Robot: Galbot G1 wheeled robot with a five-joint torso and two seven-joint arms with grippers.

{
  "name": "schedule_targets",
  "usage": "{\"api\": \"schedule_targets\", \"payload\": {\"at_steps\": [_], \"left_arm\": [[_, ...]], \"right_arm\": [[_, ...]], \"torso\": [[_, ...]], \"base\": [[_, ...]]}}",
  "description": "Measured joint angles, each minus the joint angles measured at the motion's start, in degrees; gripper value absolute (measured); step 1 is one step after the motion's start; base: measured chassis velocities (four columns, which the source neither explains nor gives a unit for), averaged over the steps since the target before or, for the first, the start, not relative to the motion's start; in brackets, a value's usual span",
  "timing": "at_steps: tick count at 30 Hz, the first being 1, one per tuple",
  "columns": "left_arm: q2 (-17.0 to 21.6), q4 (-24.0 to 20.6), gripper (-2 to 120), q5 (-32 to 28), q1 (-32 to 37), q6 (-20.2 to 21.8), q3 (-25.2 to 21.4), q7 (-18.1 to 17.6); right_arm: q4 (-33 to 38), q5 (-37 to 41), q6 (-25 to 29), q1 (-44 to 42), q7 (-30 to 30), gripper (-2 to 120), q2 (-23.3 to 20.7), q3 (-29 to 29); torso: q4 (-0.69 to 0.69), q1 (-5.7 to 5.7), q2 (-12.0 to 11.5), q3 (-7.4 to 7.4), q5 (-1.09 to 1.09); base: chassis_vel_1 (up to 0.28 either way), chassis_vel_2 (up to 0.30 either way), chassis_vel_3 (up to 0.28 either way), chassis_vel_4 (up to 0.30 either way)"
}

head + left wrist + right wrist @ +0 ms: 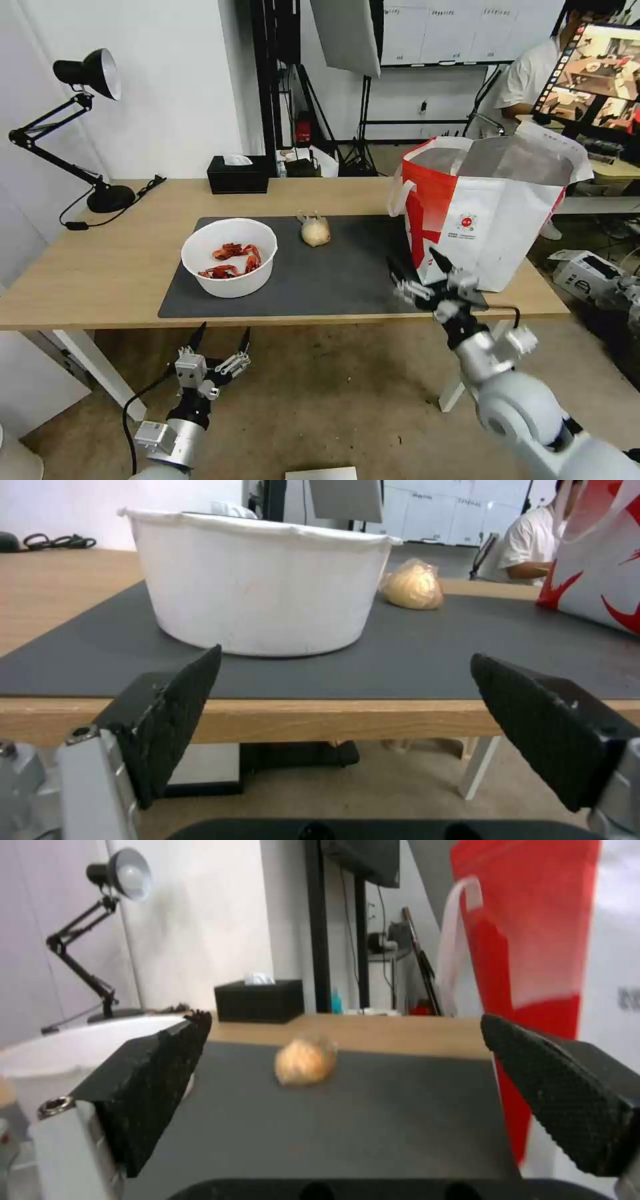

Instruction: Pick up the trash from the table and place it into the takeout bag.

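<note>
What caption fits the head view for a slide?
Open right gripper over dark grey mat beside white-and-red takeout bag; white round bowl of red crayfish shells waits.

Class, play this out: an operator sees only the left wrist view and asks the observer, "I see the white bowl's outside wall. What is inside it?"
Observer: Red crayfish shells lie in the white bowl.
Operator: Where is the right gripper?
Observer: The right gripper is open over the mat's near right corner, beside the takeout bag.
Operator: Is the bag open on top?
Observer: Yes, its mouth gapes, showing silver lining.
Operator: What stands behind the bowl?
Observer: A black tissue box at the table's far edge.
</note>
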Motion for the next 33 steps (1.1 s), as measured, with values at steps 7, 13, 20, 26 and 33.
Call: {"api": "schedule_targets", "payload": {"at_steps": [7,13,20,26,33], "left_arm": [[0.18,-0.32,100,-0.38,0.04,-0.03,-0.33,-0.02],[0.23,-0.37,100,-0.39,0.14,-0.03,-0.49,-0.03],[0.06,-0.45,100,-0.3,0.41,-0.08,-0.67,-0.03],[0.0,-0.46,100,-0.26,0.47,-0.1,-0.73,-0.03],[-0.05,-0.55,100,-0.2,0.84,-0.15,-0.86,-0.03]], "right_arm": [[-4.97,-7.42,7.3,-7.26,-3.49,100,3.89,0.4],[-7.49,-11.07,9.74,-8.77,-4.41,100,6.73,-1.09],[-7.86,-11.58,9.64,-8.49,-4.28,100,7.17,-1.99],[-7.92,-11.6,9.36,-8.46,-4.04,100,7.58,-2.33],[-7.97,-11.68,9.12,-8.4,-3.81,100,7.96,-2.56]], "torso": [[-0.01,0.0,0.0,0.0,0.0],[0.0,0.0,-0.01,0.01,0.0],[0.0,0.01,-0.01,0.01,0.0],[0.0,0.01,-0.01,0.01,0.0],[0.0,0.01,-0.01,0.01,0.0]], "base": [[0.0,0.0,0.0,0.0],[0.0,0.0,0.0,0.0],[0.0,0.0,0.0,0.0],[0.0,0.0,0.0,0.0],[0.0,0.0,0.0,0.0]]}}
